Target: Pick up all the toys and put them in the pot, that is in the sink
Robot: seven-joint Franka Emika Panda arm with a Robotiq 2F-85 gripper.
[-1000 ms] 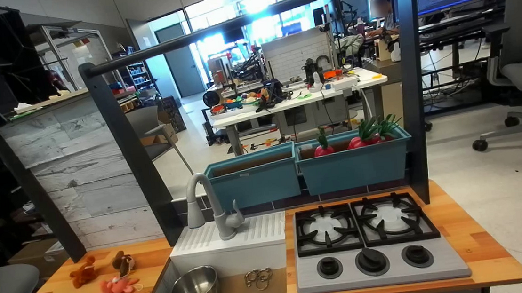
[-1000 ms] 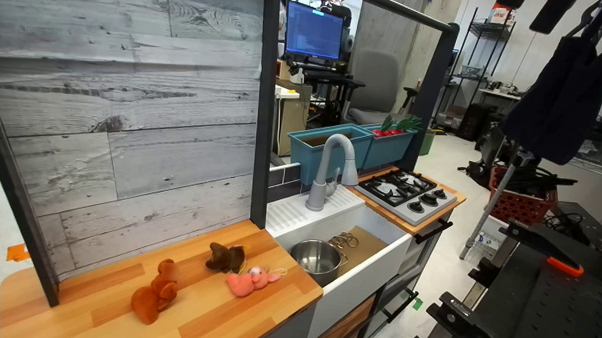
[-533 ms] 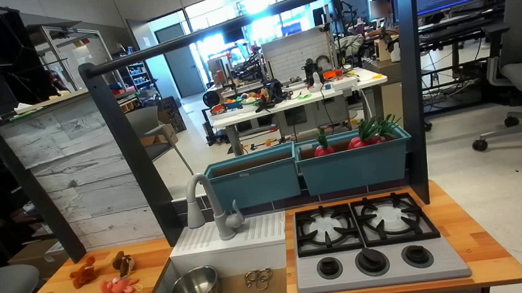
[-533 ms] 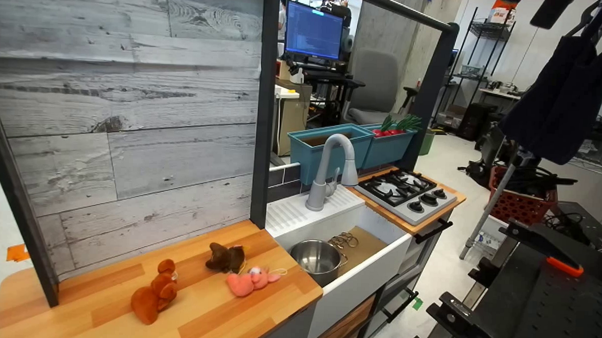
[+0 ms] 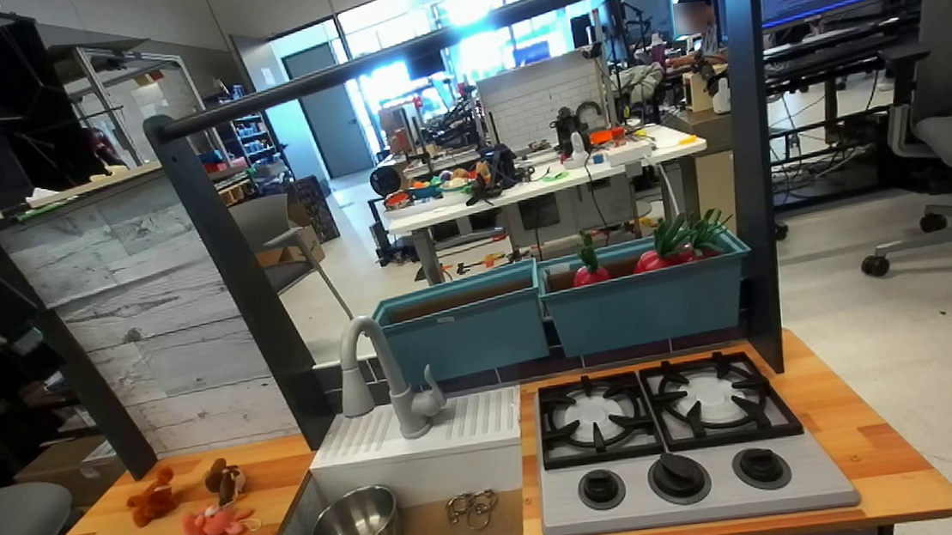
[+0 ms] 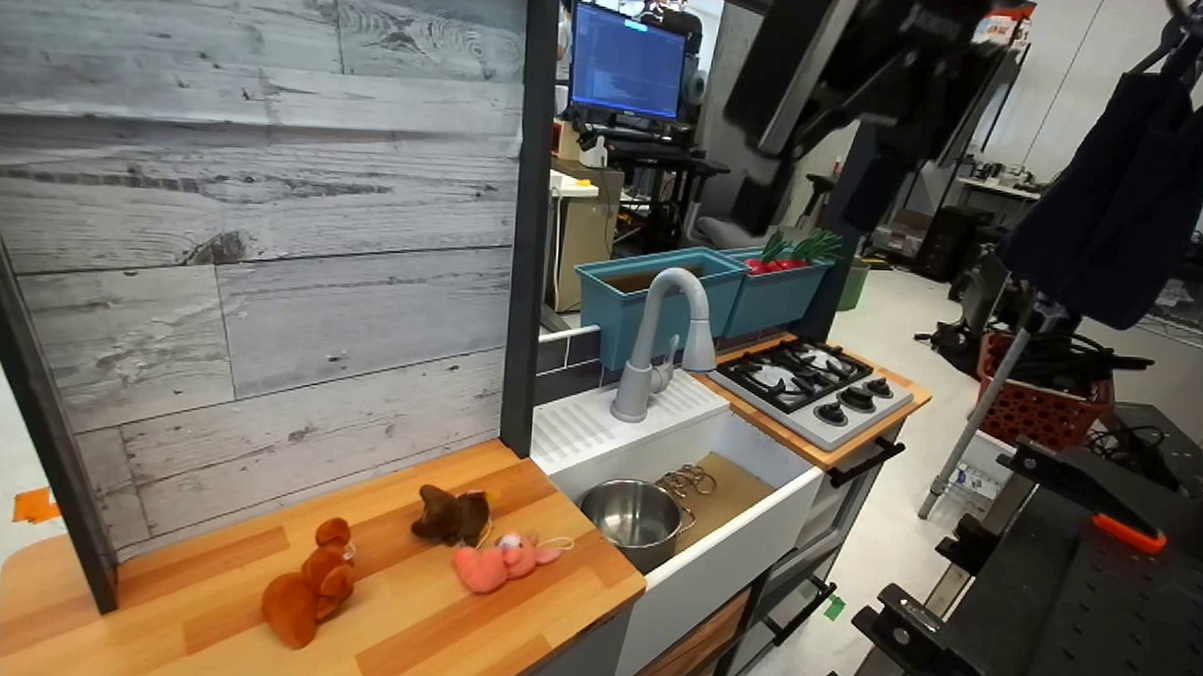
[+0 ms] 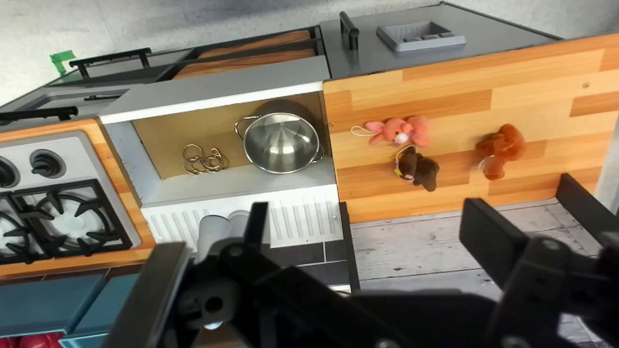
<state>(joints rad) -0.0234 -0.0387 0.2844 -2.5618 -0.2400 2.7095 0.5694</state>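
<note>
Three plush toys lie apart from the gripper on the wooden counter (image 6: 401, 631): a pink one (image 7: 397, 131), a dark brown one (image 7: 425, 170) close beside it, and an orange-brown one (image 7: 508, 144) farther off. They show in both exterior views too. The steel pot (image 7: 281, 145) stands upright in the white sink (image 7: 213, 107), beside the counter's edge; no toy shows in it. My gripper (image 7: 366, 212) is wide open and empty in the wrist view, high above the scene. My arm (image 6: 901, 68) is blurred at the top of an exterior view.
Metal rings (image 7: 205, 160) lie in the sink beside the pot. The grey faucet (image 6: 651, 350) rises behind the sink. A plank wall (image 6: 264, 266) and a dark post (image 6: 531, 215) border the counter. A stove (image 5: 690, 447) and blue planters (image 5: 464, 329) stand beyond.
My arm has swung into the top of an exterior view, over the stove side, and lower at the left edge of an exterior view. The toys and pot have not moved.
</note>
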